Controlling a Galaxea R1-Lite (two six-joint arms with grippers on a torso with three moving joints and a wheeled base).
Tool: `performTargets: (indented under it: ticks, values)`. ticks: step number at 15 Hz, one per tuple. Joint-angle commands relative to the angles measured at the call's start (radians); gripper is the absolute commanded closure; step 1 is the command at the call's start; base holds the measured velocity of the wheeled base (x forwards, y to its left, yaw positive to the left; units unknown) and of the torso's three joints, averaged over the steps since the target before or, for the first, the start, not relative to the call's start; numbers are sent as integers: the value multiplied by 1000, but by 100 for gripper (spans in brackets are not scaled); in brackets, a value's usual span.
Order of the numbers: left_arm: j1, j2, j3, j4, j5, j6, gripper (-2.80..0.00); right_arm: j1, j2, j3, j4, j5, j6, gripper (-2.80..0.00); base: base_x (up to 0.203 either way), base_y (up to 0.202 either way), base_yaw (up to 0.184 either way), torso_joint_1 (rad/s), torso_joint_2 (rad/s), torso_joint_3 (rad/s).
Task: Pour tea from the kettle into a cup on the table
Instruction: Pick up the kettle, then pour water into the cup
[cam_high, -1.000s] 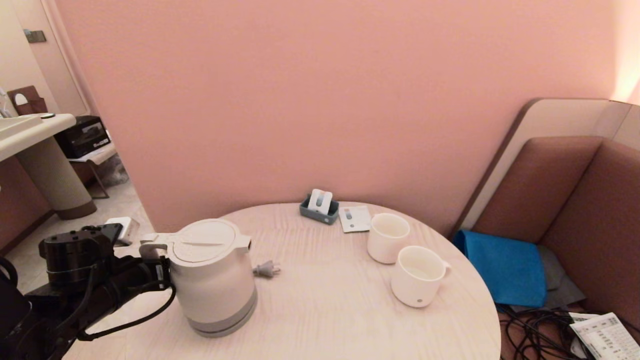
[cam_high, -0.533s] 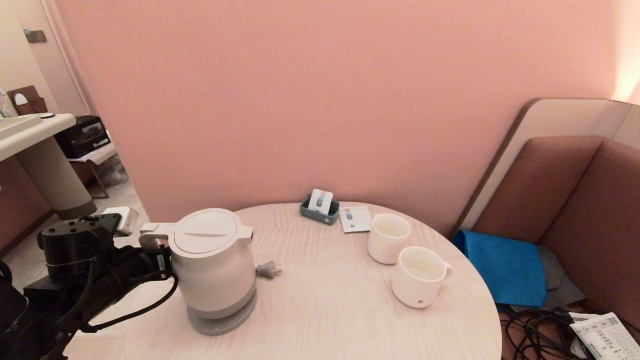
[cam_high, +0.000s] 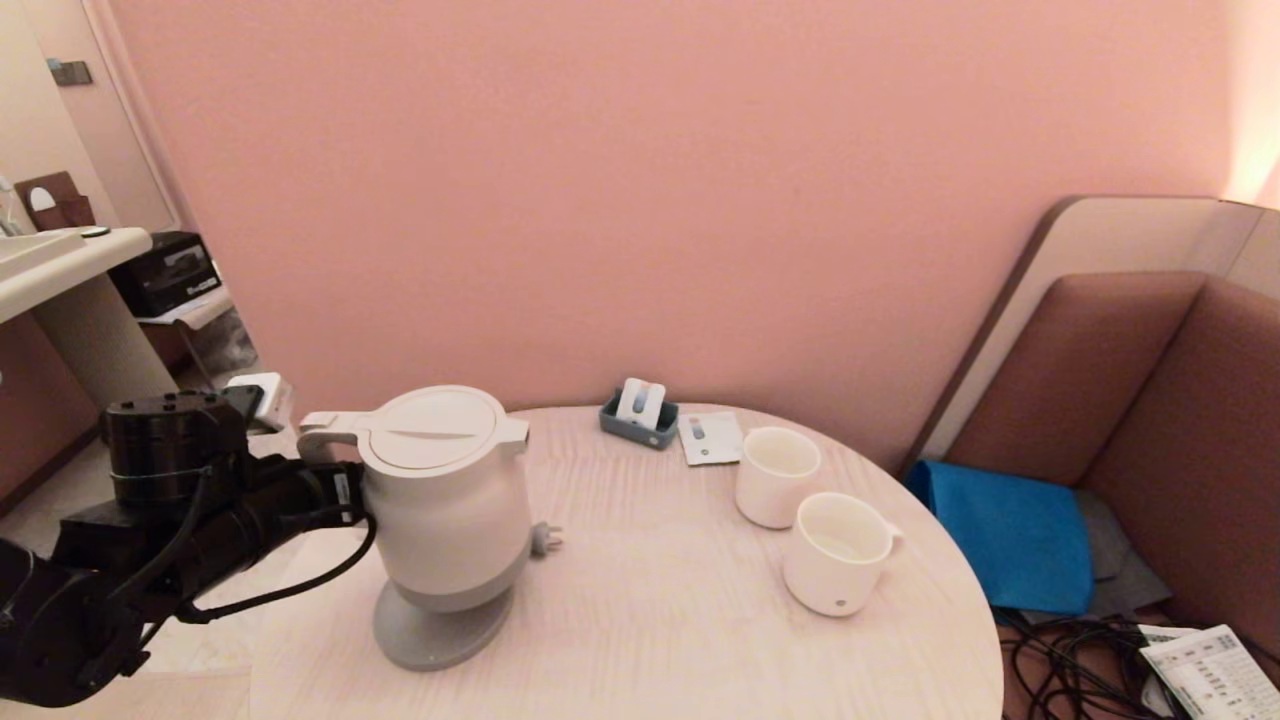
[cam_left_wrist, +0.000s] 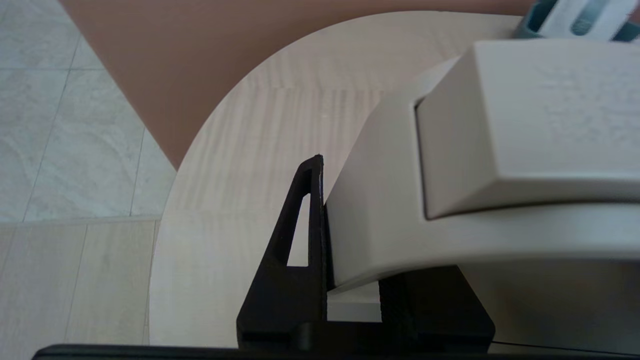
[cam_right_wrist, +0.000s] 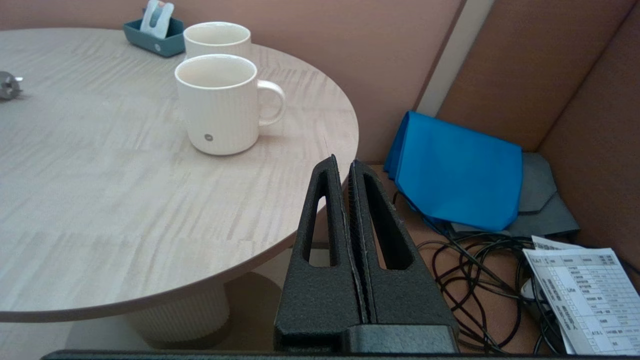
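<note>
The cream-white kettle (cam_high: 450, 500) hangs just above its grey base (cam_high: 430, 628) at the table's (cam_high: 650, 620) left side, held upright. My left gripper (cam_high: 338, 492) is shut on its loop handle (cam_left_wrist: 400, 225) from the left; one black finger (cam_left_wrist: 310, 225) presses against the handle's side. The ribbed white cup (cam_high: 838, 552) with a grey dot stands at the right of the table, handle pointing right, also visible as the cup (cam_right_wrist: 222, 105) in the right wrist view. My right gripper (cam_right_wrist: 346, 165) is shut and empty, held well above table height by the table's right edge (cam_right_wrist: 280, 240).
A smooth white cup (cam_high: 775, 477) stands just behind the ribbed one. A blue-grey tray of sachets (cam_high: 640, 412) and a card (cam_high: 708, 438) lie at the back. A plug (cam_high: 545, 538) lies by the kettle. A blue cloth (cam_high: 1010, 530) and cables (cam_high: 1070, 670) lie on the bench to the right.
My left gripper has lifted the kettle up off its grey base and slightly to the right. The base now shows bare on the table.
</note>
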Motion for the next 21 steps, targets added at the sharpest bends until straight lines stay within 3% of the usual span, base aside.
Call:
performTargets:
  ticks: [1, 7, 10, 13, 16, 21]
  values:
    - [-13, -46, -23, 16, 1, 0, 0, 0, 0, 0, 0, 1, -1, 0, 0, 0, 0, 0, 0, 0]
    - [-96, -98, -165, 209, 46, 1, 0, 0, 0, 0, 0, 1, -1, 0, 0, 0, 0, 0, 0, 0]
    - [-153, -93, -224, 242, 88, 6, 0, 0, 0, 0, 0, 1, -1, 0, 0, 0, 0, 0, 0, 0]
    - [-208, -100, -339, 372, 108, 7, 0, 0, 0, 0, 0, 1, -1, 0, 0, 0, 0, 0, 0, 0]
    - [-296, -58, -443, 417, 203, 14, 0, 0, 0, 0, 0, 1, -1, 0, 0, 0, 0, 0, 0, 0]
    - [-396, -37, -614, 638, 267, 65, 0, 0, 0, 0, 0, 1, -1, 0, 0, 0, 0, 0, 0, 0]
